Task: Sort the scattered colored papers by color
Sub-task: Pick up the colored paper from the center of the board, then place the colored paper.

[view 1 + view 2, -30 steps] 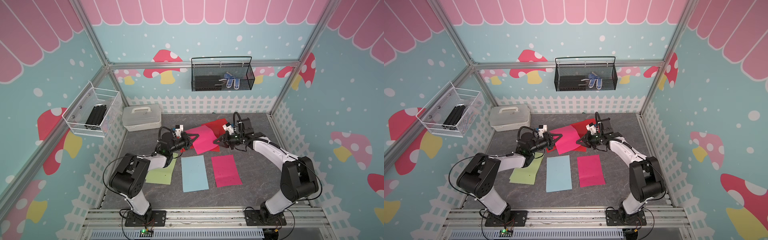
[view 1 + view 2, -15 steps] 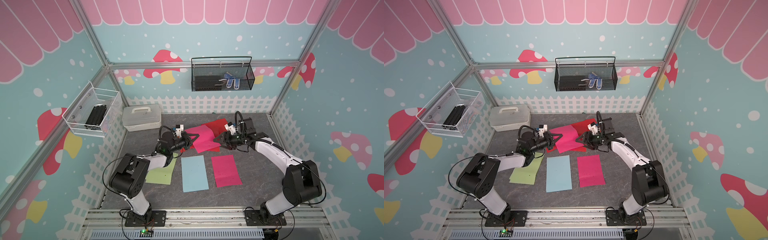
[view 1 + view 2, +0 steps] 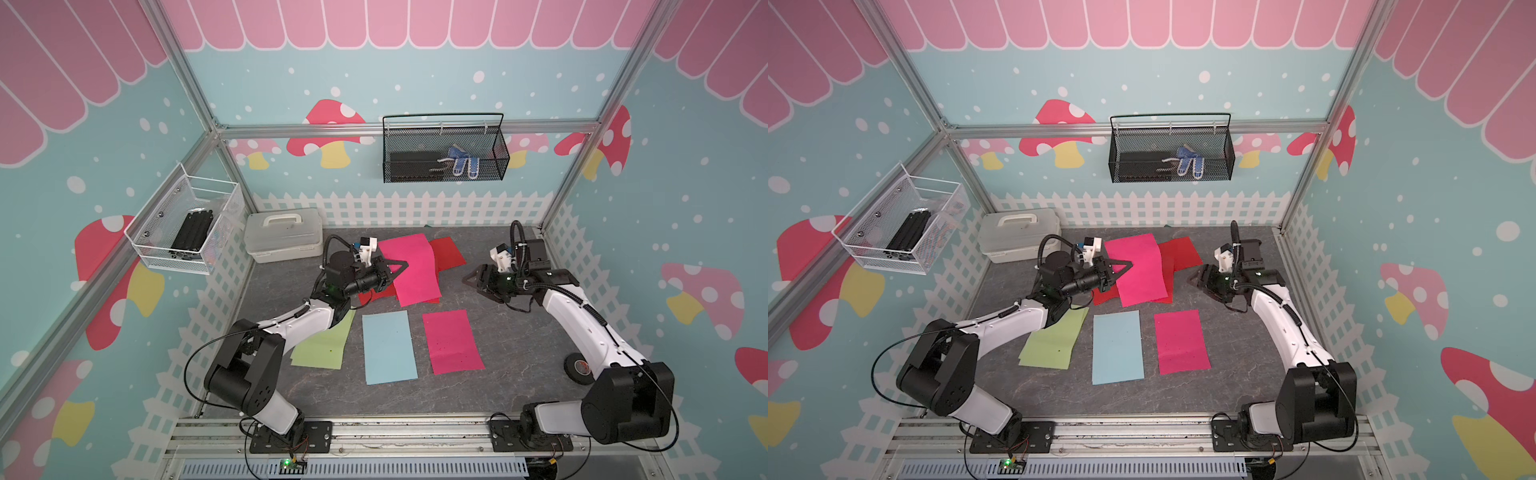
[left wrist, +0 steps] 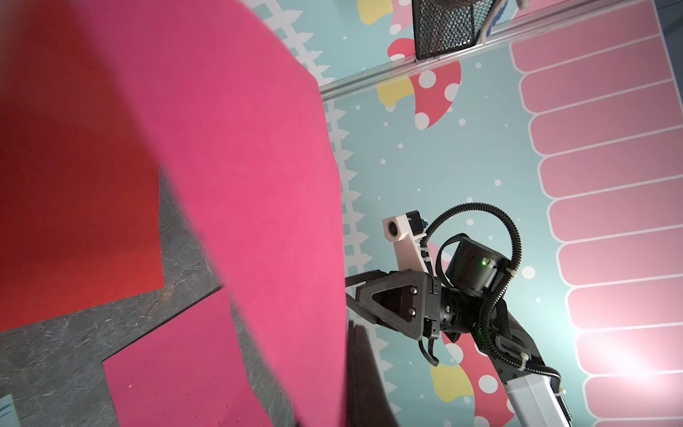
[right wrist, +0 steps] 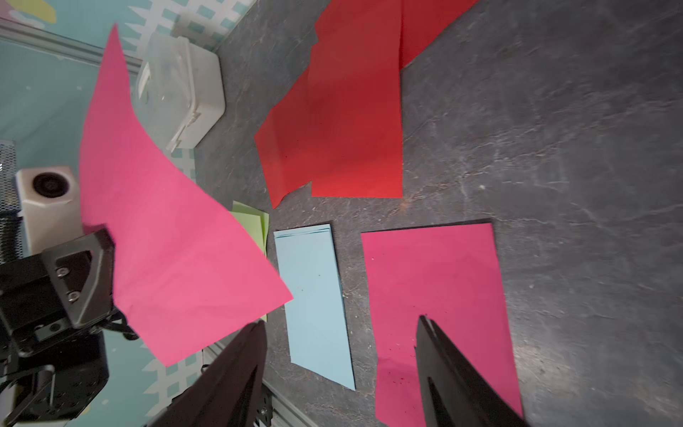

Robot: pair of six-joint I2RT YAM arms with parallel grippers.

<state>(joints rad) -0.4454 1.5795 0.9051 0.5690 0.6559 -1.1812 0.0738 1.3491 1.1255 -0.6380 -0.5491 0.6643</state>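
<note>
My left gripper [image 3: 401,266] is shut on the left edge of a magenta-pink paper [image 3: 413,270], which hangs lifted and curved above red papers [image 3: 446,253] at the back of the table. The left wrist view is partly filled by that pink sheet [image 4: 240,185], pinched at the gripper [image 4: 347,332]. My right gripper [image 3: 469,279] stands open and empty, apart from the sheet on its left. In the right wrist view the gripper [image 5: 340,321] has nothing between its fingers. A green paper [image 3: 322,347], a blue paper [image 3: 388,347] and another pink paper [image 3: 453,340] lie flat in a row in front.
A white lidded box [image 3: 284,239] stands at the back left. A black tape roll [image 3: 577,368] lies by the right arm. A black mesh basket [image 3: 444,153] and a white wire basket [image 3: 187,224] hang on the walls.
The right gripper has opened, let go of the pink sheet and drawn back to the right. The left gripper still holds the sheet, which now hangs from it alone.
</note>
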